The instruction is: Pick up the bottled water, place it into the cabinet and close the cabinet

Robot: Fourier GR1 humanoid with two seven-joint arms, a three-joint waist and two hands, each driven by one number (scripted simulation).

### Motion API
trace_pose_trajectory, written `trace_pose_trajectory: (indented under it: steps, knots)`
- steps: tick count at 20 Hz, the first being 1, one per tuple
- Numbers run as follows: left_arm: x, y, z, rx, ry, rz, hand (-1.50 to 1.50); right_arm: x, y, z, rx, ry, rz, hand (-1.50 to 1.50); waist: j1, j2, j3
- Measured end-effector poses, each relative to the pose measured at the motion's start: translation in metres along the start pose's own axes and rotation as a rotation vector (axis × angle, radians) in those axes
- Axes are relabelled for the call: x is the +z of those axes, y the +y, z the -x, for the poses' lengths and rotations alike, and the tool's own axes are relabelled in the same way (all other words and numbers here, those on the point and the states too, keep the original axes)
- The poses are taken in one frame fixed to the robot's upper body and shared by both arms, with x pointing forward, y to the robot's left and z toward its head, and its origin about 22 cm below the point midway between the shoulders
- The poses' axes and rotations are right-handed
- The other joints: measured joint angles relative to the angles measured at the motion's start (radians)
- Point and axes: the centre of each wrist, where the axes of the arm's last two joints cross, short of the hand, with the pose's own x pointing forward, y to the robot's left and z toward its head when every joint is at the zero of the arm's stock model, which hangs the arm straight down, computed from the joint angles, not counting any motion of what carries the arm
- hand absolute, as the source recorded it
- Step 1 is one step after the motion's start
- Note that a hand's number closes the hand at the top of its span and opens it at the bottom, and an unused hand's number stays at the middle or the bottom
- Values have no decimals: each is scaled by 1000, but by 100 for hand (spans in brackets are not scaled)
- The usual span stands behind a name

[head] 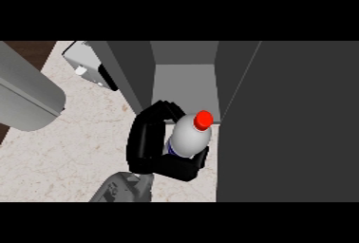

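1. Beside the marble counter (70, 142), the dark cabinet (294, 123) stands with its door (129, 71) open, its pale interior (184, 85) showing.
2. At the upper left, a grey forearm (28, 95) crosses the view; its hand is out of sight.
3. Right hand (151, 147): fingers curled round the bottled water.
4. Bottled water (188, 137), red cap (203, 120) upward, sits at the cabinet's opening. I judge the placing step is under way; next it must go further inside, then be released.

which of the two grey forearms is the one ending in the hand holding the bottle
The lower forearm, near the bottom edge: its black hand curls round the red-capped water bottle before the open cabinet. The bigger forearm at upper left shows no hand.
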Motion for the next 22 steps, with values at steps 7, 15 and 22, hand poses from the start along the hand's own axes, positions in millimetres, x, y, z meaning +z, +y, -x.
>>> trace_pose_trajectory:
  steps: [7,15,22]
  knots:
    - [-32,-44,-19,-62,-31,-58,150,-3,-7,-1,26,0,-7,-150,-10,3,0]
    - [-75,-50,-11,-172,-26,-115,150,-4,-13,-2,45,0,-4,-150,-15,6,0]
    - [-90,-40,10,-244,-2,-133,150,-4,-19,-4,64,6,-6,-150,-17,8,-1]
